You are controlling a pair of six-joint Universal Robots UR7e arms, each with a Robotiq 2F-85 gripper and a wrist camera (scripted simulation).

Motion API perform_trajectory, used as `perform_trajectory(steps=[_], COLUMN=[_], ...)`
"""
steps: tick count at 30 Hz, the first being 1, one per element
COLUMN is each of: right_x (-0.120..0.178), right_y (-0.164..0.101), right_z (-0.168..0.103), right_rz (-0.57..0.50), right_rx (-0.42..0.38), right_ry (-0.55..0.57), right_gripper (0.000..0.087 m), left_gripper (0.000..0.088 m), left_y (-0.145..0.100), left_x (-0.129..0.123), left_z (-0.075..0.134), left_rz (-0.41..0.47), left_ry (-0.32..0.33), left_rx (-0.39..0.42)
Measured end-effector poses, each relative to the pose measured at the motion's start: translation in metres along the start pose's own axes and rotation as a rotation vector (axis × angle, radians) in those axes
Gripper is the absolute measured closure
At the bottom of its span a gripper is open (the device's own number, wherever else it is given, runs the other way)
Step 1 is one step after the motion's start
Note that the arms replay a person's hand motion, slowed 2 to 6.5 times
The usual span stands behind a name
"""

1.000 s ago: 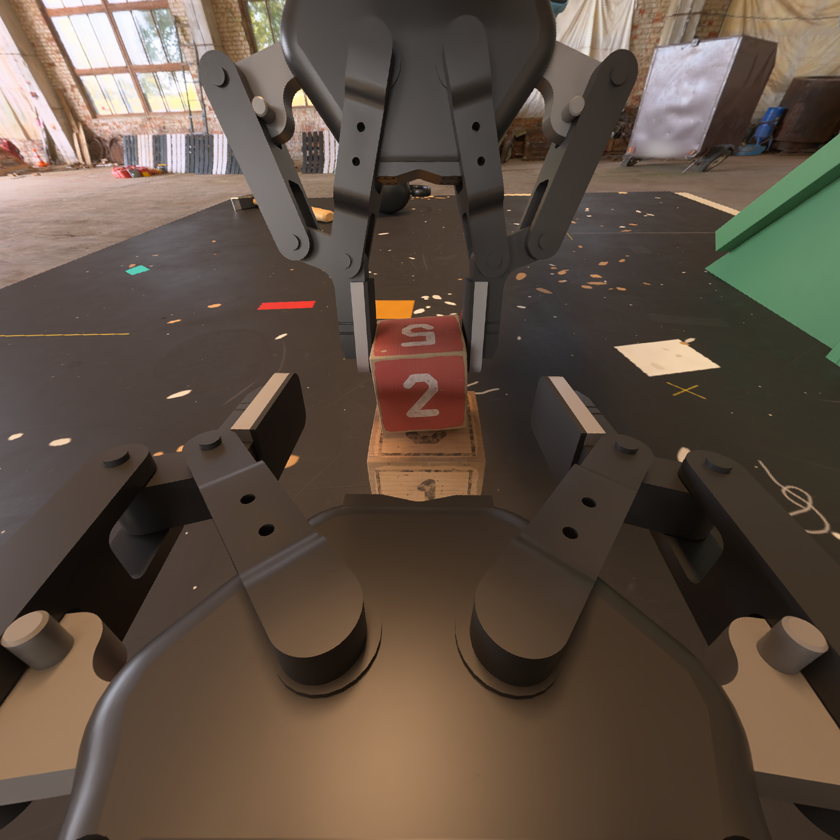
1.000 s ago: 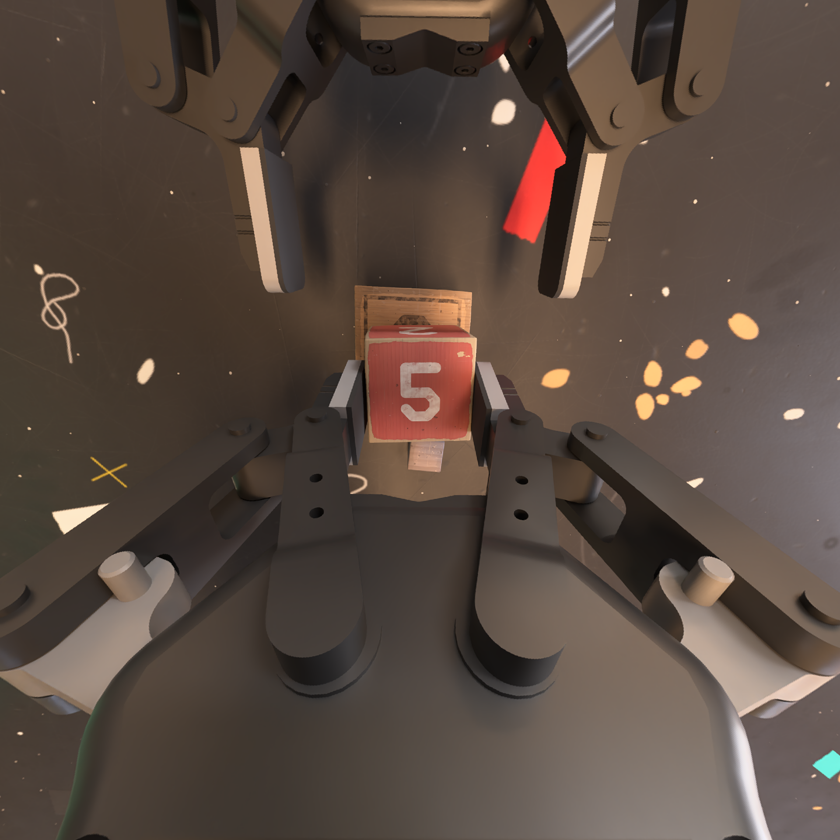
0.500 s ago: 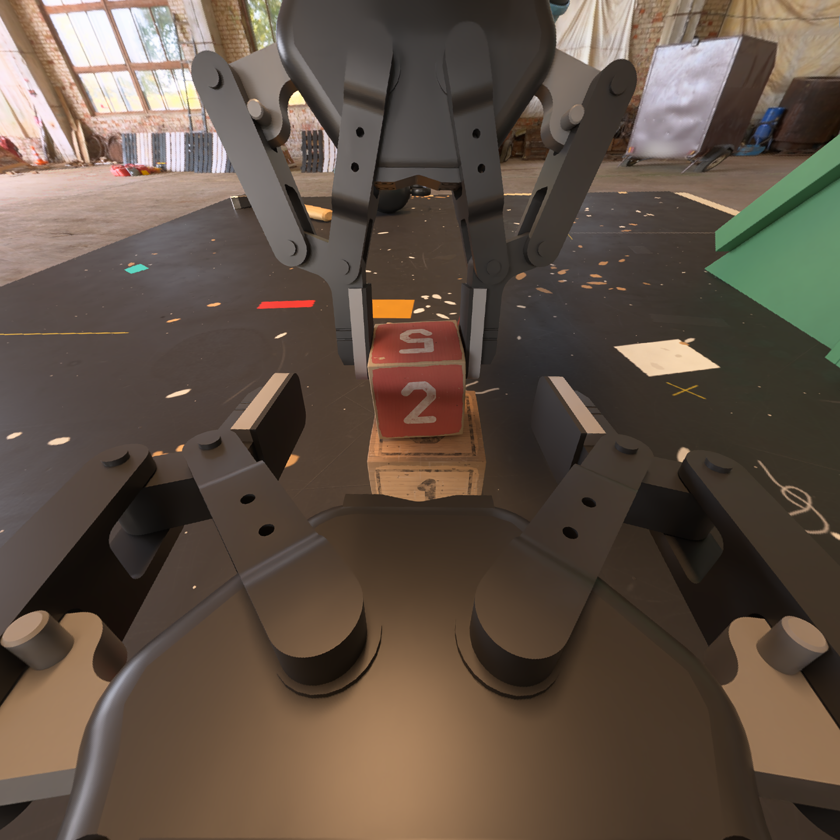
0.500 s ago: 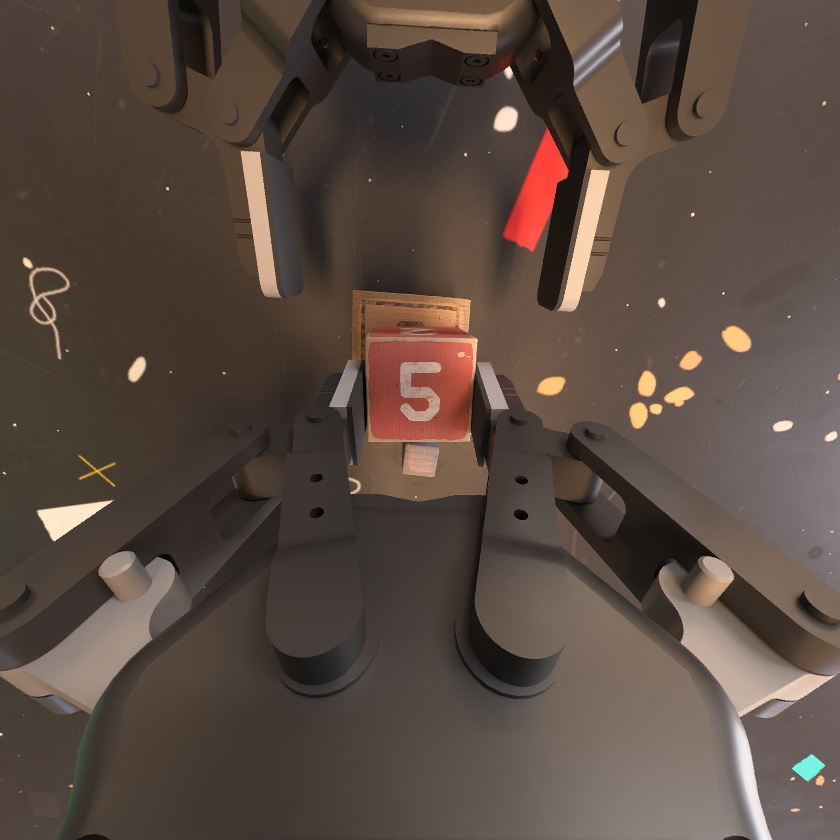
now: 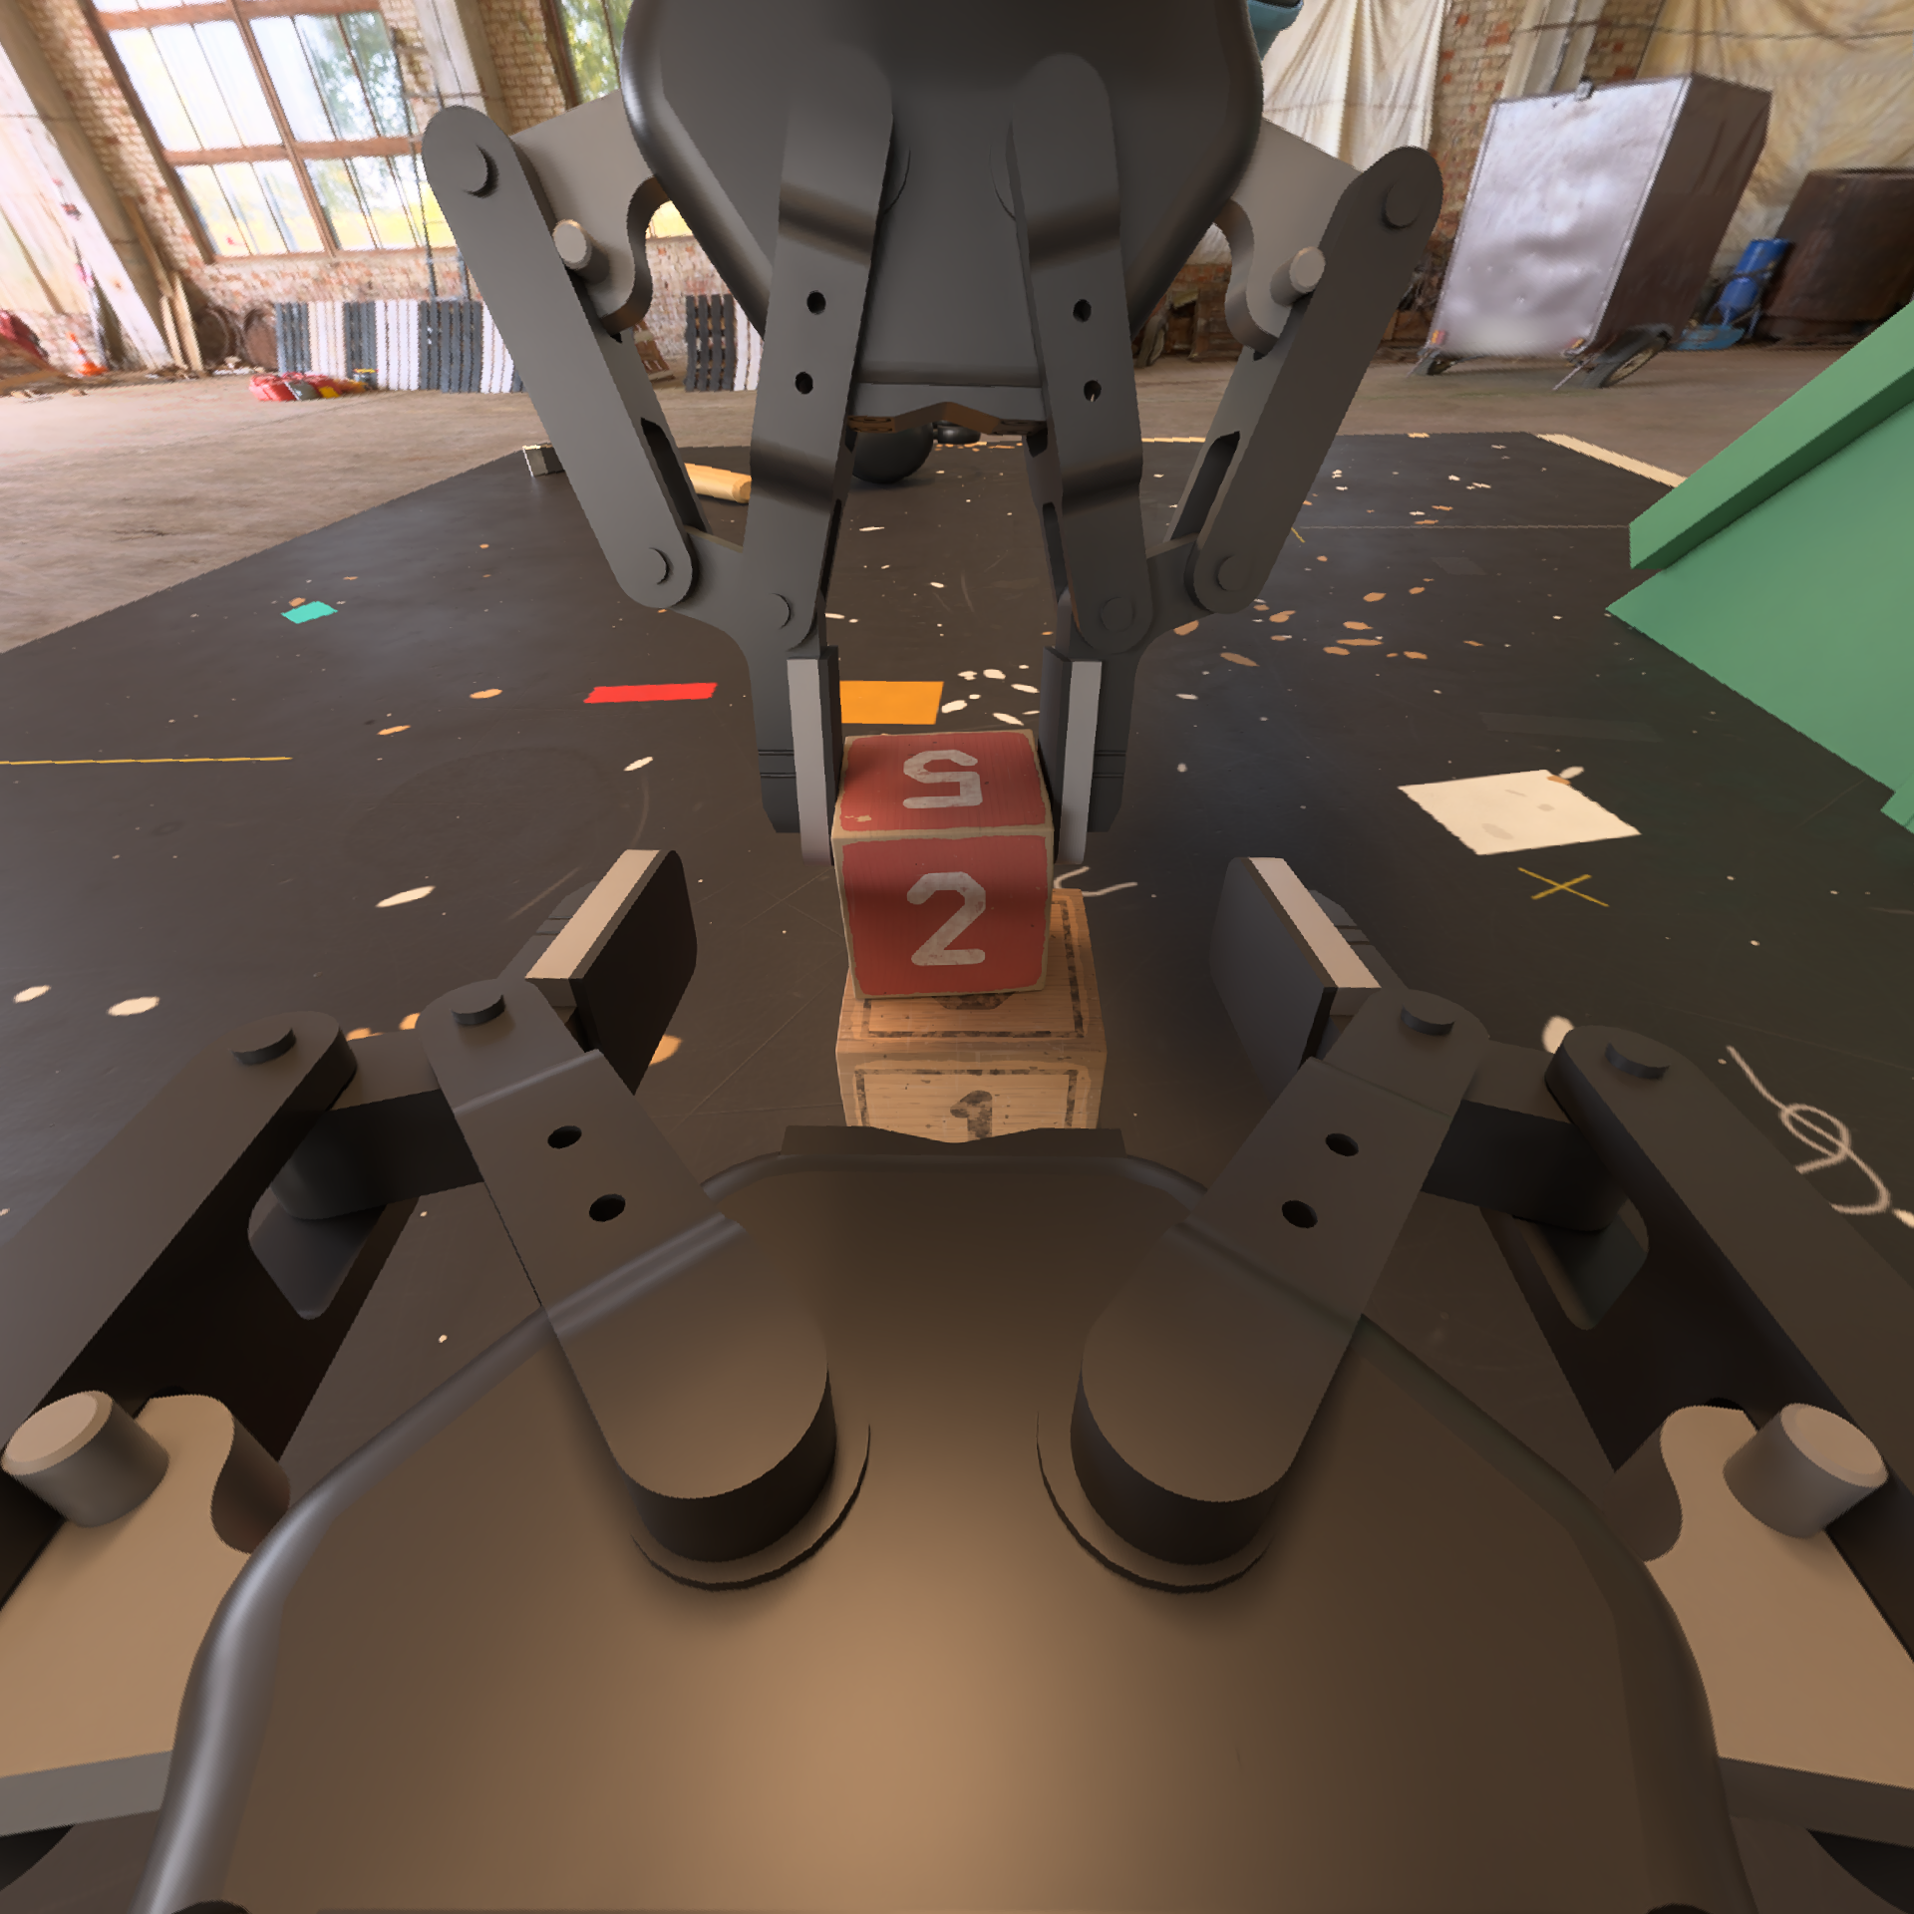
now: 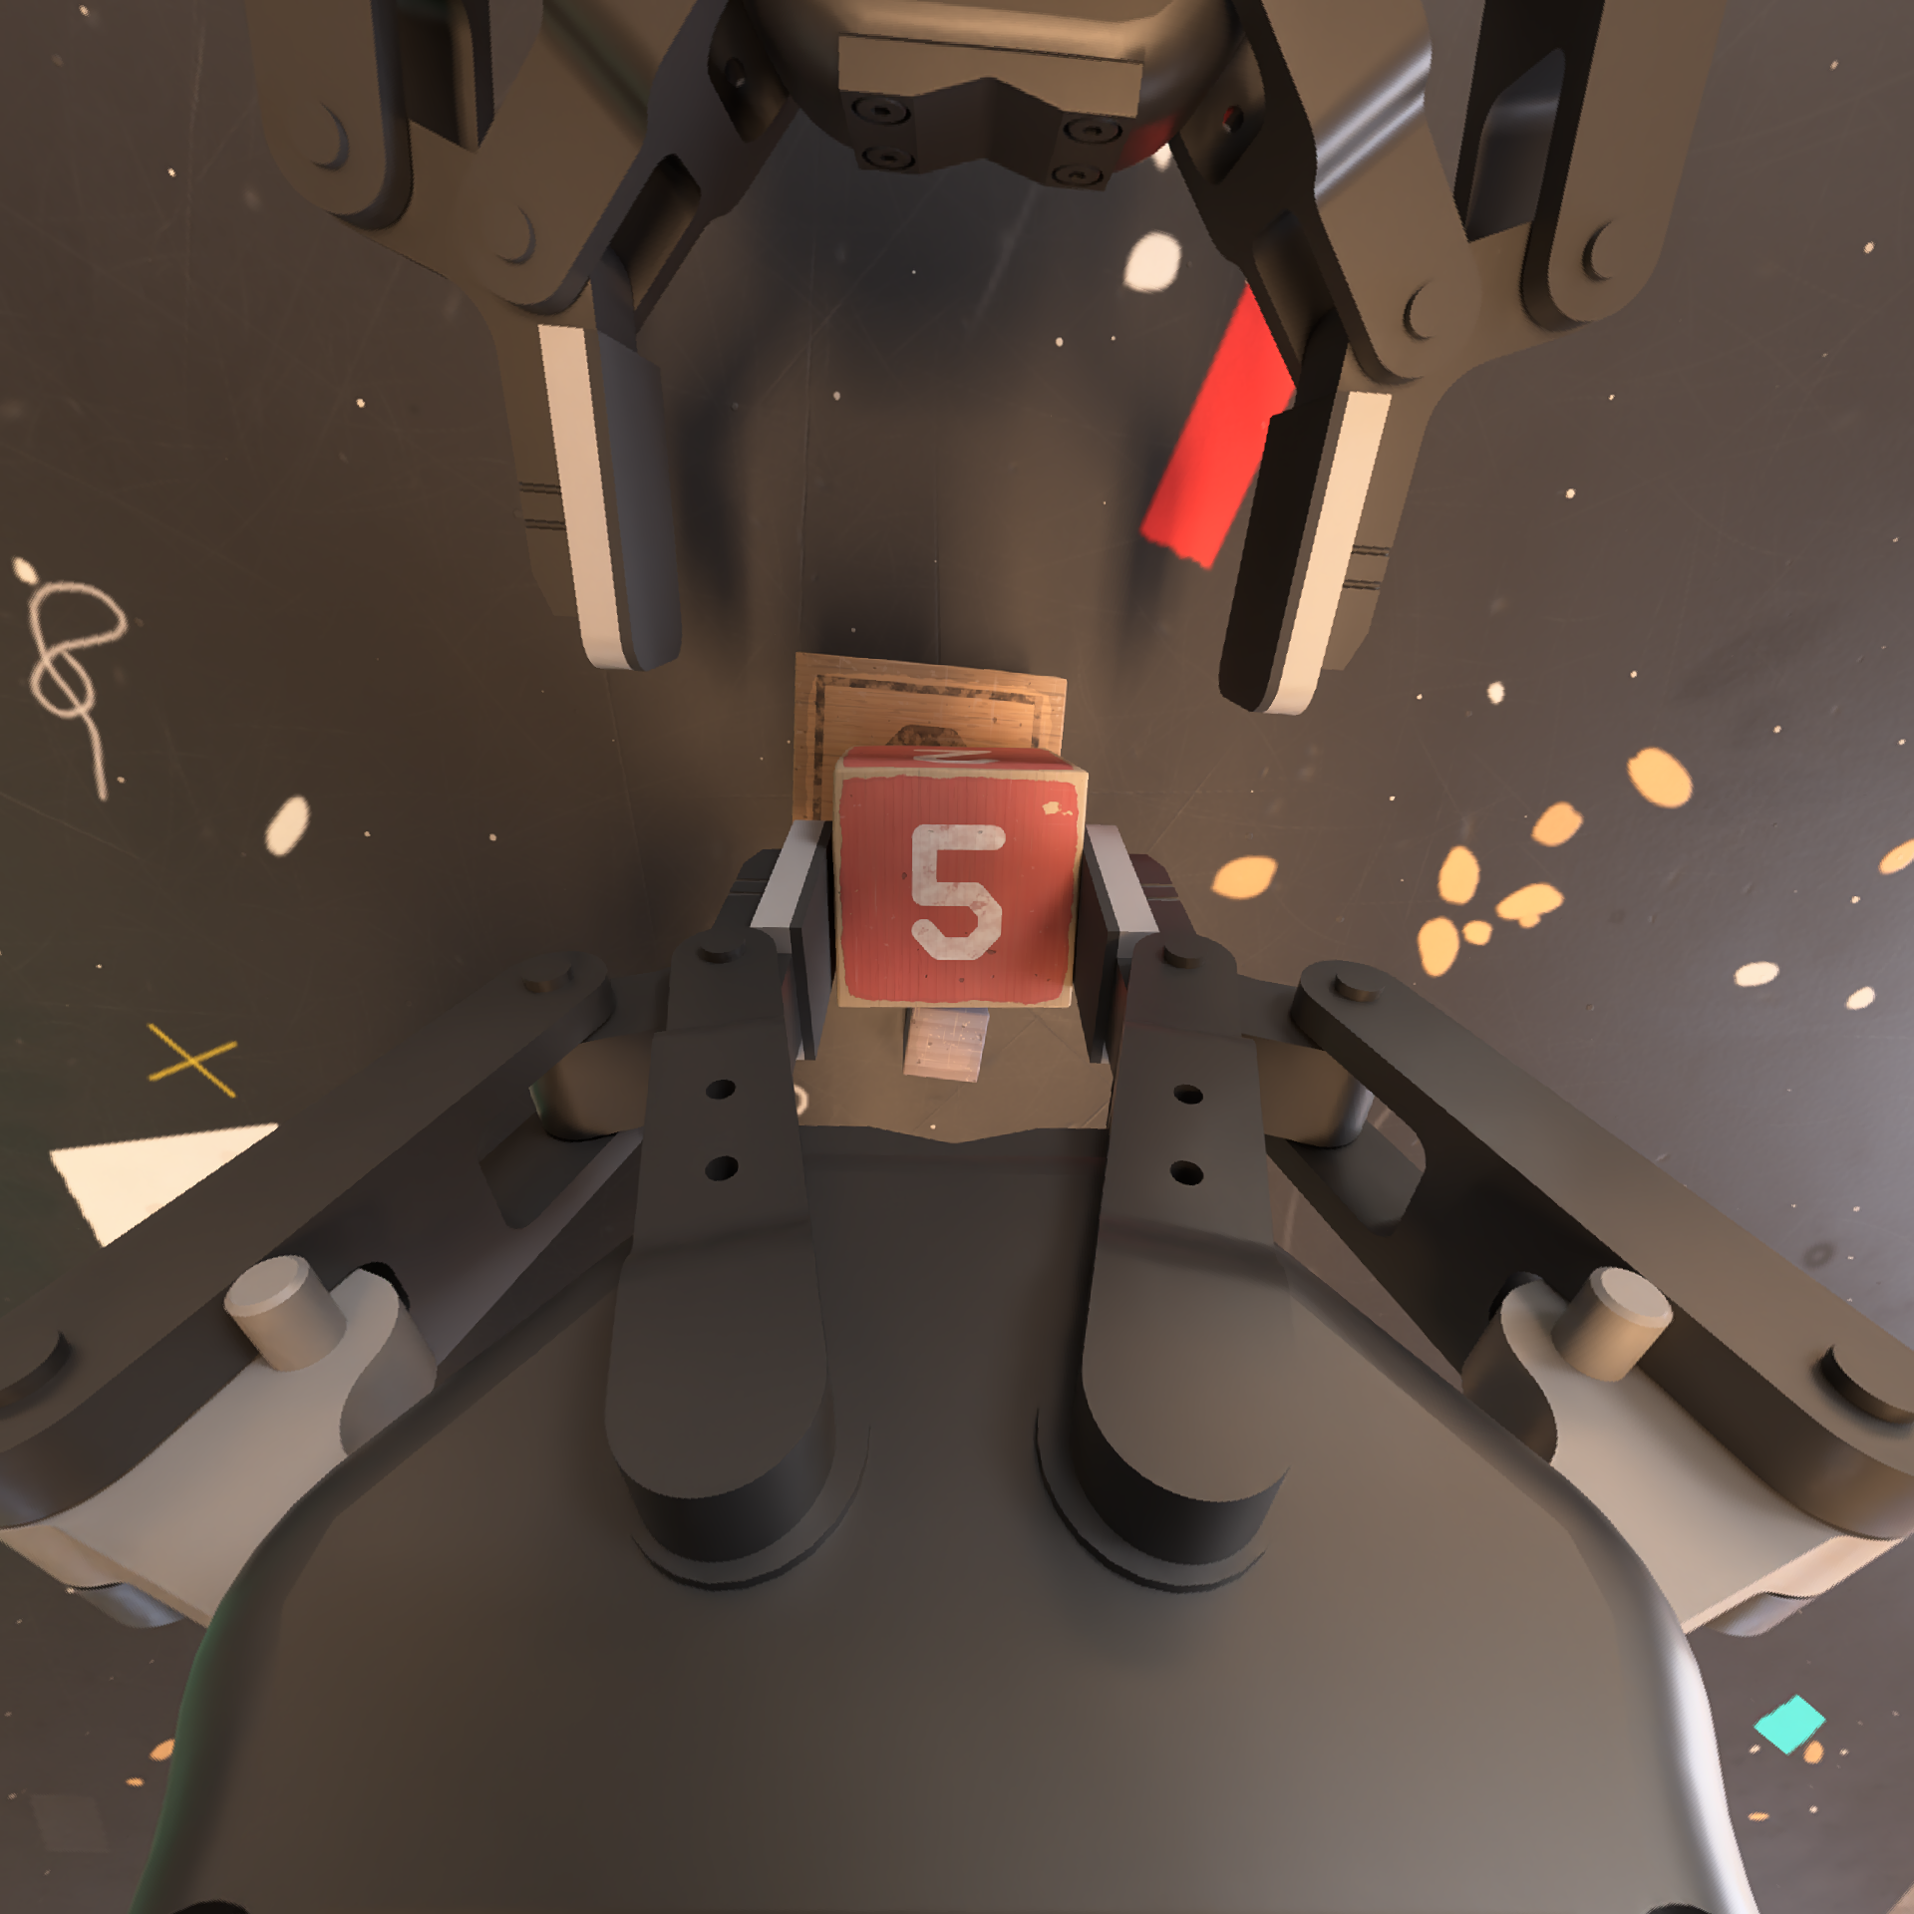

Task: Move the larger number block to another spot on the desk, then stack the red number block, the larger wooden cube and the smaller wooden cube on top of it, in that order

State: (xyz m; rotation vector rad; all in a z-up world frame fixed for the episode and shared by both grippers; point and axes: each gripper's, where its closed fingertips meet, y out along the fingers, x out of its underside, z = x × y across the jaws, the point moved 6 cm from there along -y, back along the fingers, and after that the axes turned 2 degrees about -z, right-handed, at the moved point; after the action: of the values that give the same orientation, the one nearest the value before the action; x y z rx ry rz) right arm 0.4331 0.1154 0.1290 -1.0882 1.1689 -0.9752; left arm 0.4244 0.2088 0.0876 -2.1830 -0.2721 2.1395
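My right gripper (image 6: pixel 958 911) is shut on the red number block (image 6: pixel 958 891), with its fingers on the block's left and right sides. In the left wrist view the red block (image 5: pixel 943 870) hangs right over the larger wooden number block (image 5: pixel 968 1067), at or just above its top face; I cannot tell if they touch. The wooden block (image 6: pixel 932 704) shows behind the red one in the right wrist view. My left gripper (image 5: pixel 953 922) is open and empty, with its fingers on either side of the stack and apart from it. A small pale block (image 6: pixel 945 1046) lies on the desk beneath the red block.
The dark desk (image 5: pixel 414 808) has painted patches and specks. A green slab (image 5: pixel 1813 580) rises at the right. A wooden piece (image 5: pixel 715 482) and a dark ball (image 5: pixel 891 456) lie near the desk's far edge.
The right gripper with the red block has sunk slightly and drifted a little left over the wooden block. The left gripper has stayed open and in place.
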Motion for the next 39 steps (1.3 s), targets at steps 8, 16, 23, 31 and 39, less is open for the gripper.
perform_trajectory(steps=[8,16,23,31,39], right_x=[0.0,0.001,0.0,-0.001,0.004], right_y=[0.0,0.0,0.0,-0.004,-0.014], right_z=[0.0,0.0,0.0,0.0,0.001], right_rz=[0.001,0.005,0.015,0.051,0.072], right_rx=[0.0,-0.004,-0.009,-0.015,0.002], right_ry=[-0.001,0.003,0.009,0.016,0.028], right_gripper=[0.0484,0.0484,0.0484,0.0445,0.0388], left_gripper=[0.0023,0.0023,0.0023,0.0023,0.0023], left_y=[0.0,0.0,0.0,0.0,0.0], left_x=[0.0,0.0,0.0,0.0,0.0], left_z=[0.0,0.0,0.0,0.0,0.0], left_rz=[0.001,0.001,0.001,0.001,0.001], left_ry=[0.0,0.0,0.0,0.0,0.0], left_rx=[-0.001,-0.001,-0.001,0.0,0.0])
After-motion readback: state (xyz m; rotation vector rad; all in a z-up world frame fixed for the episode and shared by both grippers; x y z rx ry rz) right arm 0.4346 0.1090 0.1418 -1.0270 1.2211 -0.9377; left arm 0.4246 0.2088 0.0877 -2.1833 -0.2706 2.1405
